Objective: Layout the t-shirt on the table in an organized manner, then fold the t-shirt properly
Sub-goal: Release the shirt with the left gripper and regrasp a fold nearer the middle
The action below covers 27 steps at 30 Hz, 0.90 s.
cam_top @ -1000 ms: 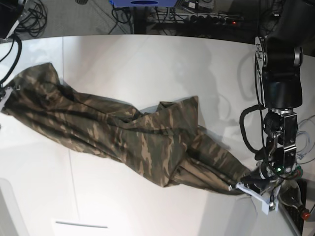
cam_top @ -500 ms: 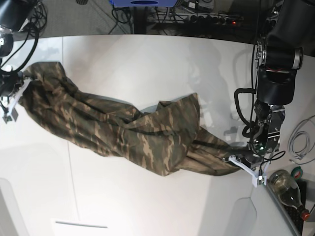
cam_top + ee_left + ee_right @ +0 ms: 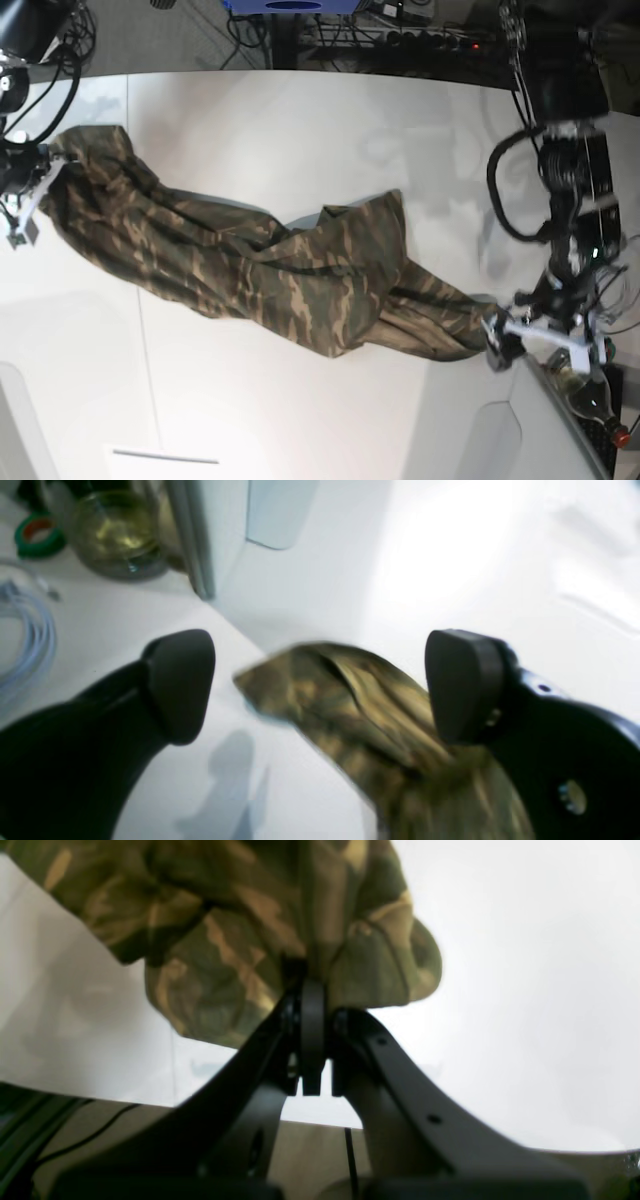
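Observation:
The camouflage t-shirt (image 3: 300,270) lies stretched in a twisted, bunched band across the white table (image 3: 300,130), from the far left to the lower right. My right gripper (image 3: 35,170) is at the left end, shut on a bunched corner of the shirt (image 3: 250,915); in the right wrist view the gripper (image 3: 312,990) pinches the cloth. My left gripper (image 3: 545,340) is at the shirt's right tip. In the left wrist view it (image 3: 320,680) is open, with the tip of the shirt (image 3: 350,715) lying loose between its fingers (image 3: 180,680).
A glass bottle (image 3: 585,390) lies past the table's lower right edge and also shows in the left wrist view (image 3: 117,535), beside a green tape roll (image 3: 37,532) and pale cables (image 3: 25,630). A thin seam line (image 3: 135,250) crosses the tabletop.
My left gripper has opened and let go of the shirt's right end, which now lies on the table. The left arm has risen a little. The right gripper still holds its corner.

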{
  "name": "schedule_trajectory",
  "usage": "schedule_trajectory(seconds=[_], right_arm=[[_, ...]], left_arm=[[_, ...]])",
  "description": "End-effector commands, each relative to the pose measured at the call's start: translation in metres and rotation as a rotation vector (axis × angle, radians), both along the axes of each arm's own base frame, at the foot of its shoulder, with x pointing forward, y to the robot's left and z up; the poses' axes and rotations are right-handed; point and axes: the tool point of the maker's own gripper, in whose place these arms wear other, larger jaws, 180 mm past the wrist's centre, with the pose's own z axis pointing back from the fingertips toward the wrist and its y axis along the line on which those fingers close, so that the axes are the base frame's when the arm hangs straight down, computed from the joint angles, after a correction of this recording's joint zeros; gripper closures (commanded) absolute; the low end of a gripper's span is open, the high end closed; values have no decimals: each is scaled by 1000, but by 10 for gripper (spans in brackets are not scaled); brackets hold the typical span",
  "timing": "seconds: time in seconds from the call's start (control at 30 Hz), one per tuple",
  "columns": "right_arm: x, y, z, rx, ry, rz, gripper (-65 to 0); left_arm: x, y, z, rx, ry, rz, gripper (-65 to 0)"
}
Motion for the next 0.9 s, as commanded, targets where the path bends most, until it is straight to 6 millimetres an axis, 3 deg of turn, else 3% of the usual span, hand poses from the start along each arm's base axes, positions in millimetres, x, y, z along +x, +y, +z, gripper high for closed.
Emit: schedule_trajectory(seconds=[0.0, 0.13, 0.27, 0.43, 0.53, 0.63, 0.87], right_arm=[[9, -7, 10, -18, -37, 2, -6], [9, -6, 10, -17, -37, 2, -6], [10, -6, 10, -17, -39, 2, -6], [10, -6, 10, -14, -38, 1, -6], [9, -6, 10, -14, -37, 1, -6], [9, -6, 10, -14, -37, 1, -6], [9, -6, 9, -14, -35, 1, -6]], left_arm=[[-12, -19, -8, -47, 20, -42, -607], [-62, -53, -65, -129, 156, -80, -601], [-89, -82, -101, -159, 212, -190, -601], [-99, -93, -124, -174, 219, -201, -601], [-106, -109, -136, -181, 251, -241, -601], [-104, -122, -144, -186, 272, -274, -601], [-93, -126, -155, -206, 297, -262, -576]])
